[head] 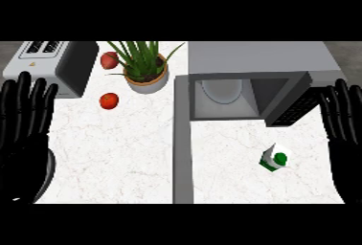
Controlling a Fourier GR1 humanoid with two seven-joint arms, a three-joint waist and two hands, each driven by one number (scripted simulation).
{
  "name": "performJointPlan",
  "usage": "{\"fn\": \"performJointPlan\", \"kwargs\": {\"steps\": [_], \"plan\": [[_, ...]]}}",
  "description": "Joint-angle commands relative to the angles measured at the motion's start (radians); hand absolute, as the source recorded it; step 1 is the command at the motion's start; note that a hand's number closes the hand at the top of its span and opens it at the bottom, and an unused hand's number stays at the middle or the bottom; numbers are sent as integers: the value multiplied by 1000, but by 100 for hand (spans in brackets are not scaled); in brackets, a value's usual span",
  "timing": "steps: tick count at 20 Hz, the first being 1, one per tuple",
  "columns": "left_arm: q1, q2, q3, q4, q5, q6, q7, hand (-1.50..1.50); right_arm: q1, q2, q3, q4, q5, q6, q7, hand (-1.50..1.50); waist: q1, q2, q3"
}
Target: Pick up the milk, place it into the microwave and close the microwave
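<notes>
Toaster (pixel 50 64): grey, sitting at the far left corner of the white marble counter (pixel 120 158). Potted plant (pixel 145 64): green leaves spreading from a brown-rimmed light grey pot, standing just right of the toaster. Red fruit (pixel 109 60): lying just beside the pot, between it and the toaster. Second red fruit (pixel 108 100): lying nearer, on open counter.

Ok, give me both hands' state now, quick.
Left hand: open, fingers straight up at the view's left edge, holding nothing.
Right hand: open, fingers up at the right edge, holding nothing; milk carton untouched on the counter.
</notes>
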Motion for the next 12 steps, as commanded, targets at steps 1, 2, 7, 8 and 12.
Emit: {"fn": "performJointPlan", "kwargs": {"steps": [1, 2, 7, 8, 12], "plan": [[-6, 19, 15, 25, 18, -34, -22, -150, 30, 1, -29, -36, -21, 3, -27, -150, 12, 36, -16], [-71, 65, 61, 17, 57, -59, 32, -150, 24, 8, 0, -9, 37, -9, -46, -150, 13, 37, -16], [-22, 69, 103, 136, 134, -94, 59, -150, -79, 51, -48, 84, -35, -50, 1, -150, 21, 39, -15], [-26, 61, 91, 120, 143, -88, 94, -150, -129, 29, -82, 60, -53, -60, 75, -150, 20, 38, -16], [34, 34, 64, 64, 110, -76, 94, -150, -51, 66, -29, 112, 2, -64, -38, -150, 18, 37, -15]]}}
